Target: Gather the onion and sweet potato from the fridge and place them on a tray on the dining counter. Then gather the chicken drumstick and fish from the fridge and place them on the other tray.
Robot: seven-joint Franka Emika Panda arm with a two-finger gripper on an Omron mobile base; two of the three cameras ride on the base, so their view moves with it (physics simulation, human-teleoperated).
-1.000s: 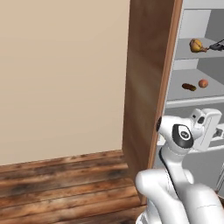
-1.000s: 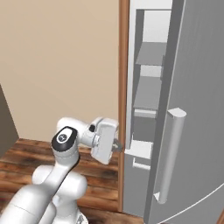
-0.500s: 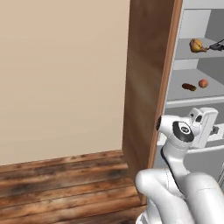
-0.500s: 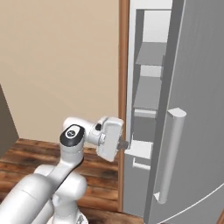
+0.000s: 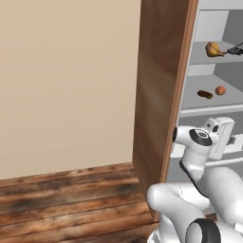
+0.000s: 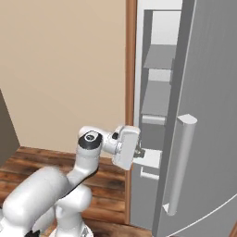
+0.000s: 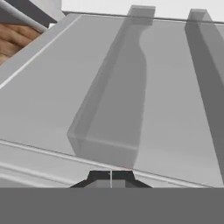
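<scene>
Reaching deeper into tall silver fridge (image 6: pixel 203 92) than second ago; gripper (image 6: pixel 140 152) jaws pressed together, empty. Round orange-brown onion (image 5: pixel 220 90), dark elongated sweet potato (image 5: pixel 205 94) on fridge shelf above, ungathered.

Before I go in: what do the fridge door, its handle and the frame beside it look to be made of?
All rendered, so only by look. The fridge door reads as brushed metal: flat silver-grey with a soft sheen. Its handle is a lighter grey bar, metal or plastic; the look leaves that open. The frame looks like wood: reddish-brown with faint vertical grain.
</scene>
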